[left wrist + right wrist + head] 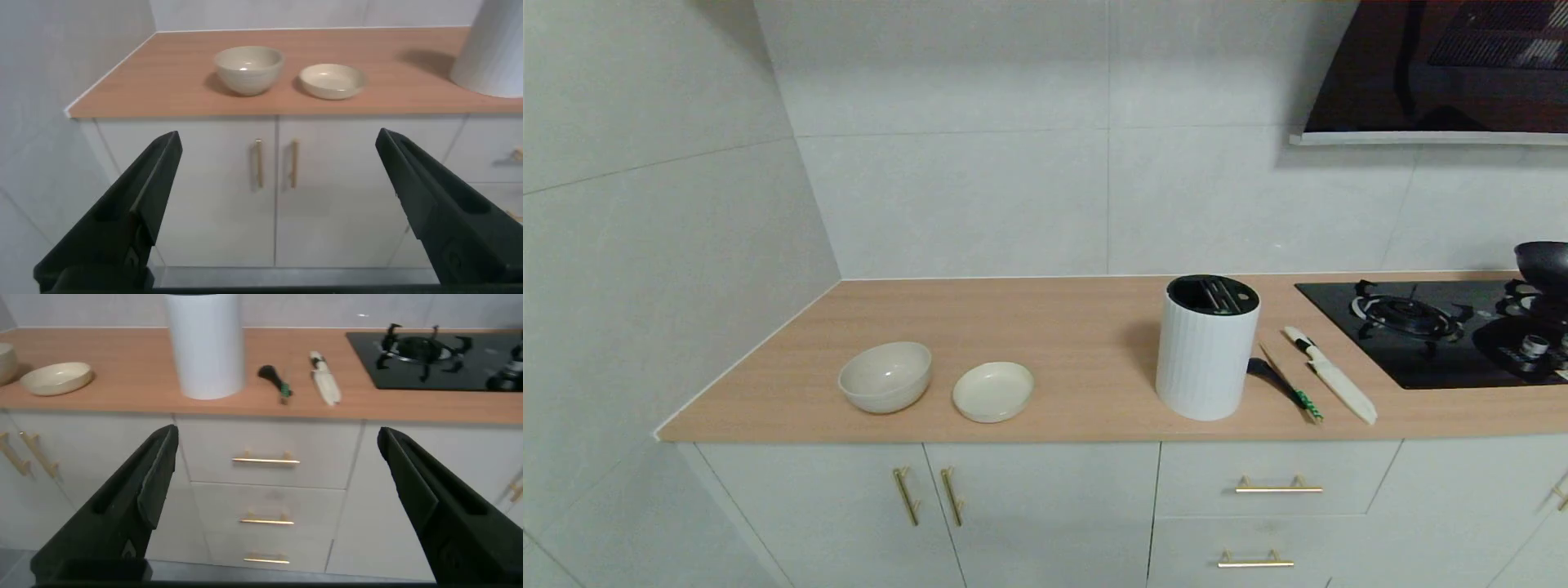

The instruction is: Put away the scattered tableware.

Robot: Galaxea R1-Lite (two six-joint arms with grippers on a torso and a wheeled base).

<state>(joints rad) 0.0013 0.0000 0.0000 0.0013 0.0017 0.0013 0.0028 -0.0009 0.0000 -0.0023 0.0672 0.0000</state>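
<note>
A deep cream bowl (885,376) and a shallow cream dish (993,391) sit side by side on the left of the wooden counter (1045,318). A white ribbed utensil holder (1207,347) with a black slotted top stands further right. Beside it lie a black spoon (1262,369), chopsticks (1294,386) with green ends and a white-sheathed knife (1331,376). My left gripper (278,147) is open, low in front of the cabinet doors, facing the bowl (248,69) and dish (331,80). My right gripper (278,437) is open before the drawers, facing the holder (204,343), spoon (270,374) and knife (324,376).
A black gas hob (1429,327) with a dark pan (1543,261) fills the counter's right end. A range hood (1437,73) hangs above it. Tiled walls close the back and left sides. Cabinet doors and drawers with gold handles (1278,488) sit below the counter.
</note>
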